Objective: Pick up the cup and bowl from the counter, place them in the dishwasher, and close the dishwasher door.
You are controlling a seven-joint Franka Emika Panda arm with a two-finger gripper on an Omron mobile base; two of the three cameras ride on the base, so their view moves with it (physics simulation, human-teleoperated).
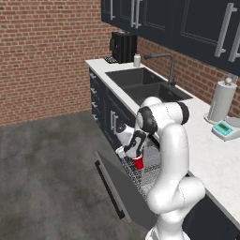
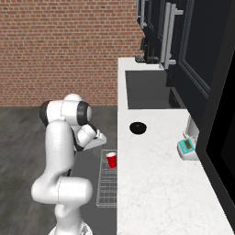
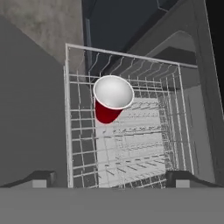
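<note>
1. Brick walls back a kitchen whose white table (image 2: 156, 183) runs over dark navy cabinets, with a sink (image 1: 140, 84) set into it.
2. Below the table edge, the dishwasher door (image 1: 119, 187) hangs folded down, and the wire rack (image 3: 131, 144) is pulled out over it.
3. Inside the rack stands the red cup (image 3: 111, 98), upright, white inside showing, near one corner.
4. Above the cup hovers the gripper (image 3: 109, 178), jaws spread wide apart, holding nothing and clear of the cup.
5. On the table, the black bowl (image 2: 138, 127) sits between the sink and a small teal scale (image 2: 187, 148).
6. A paper towel roll (image 1: 220, 101) stands by the scale.
</note>
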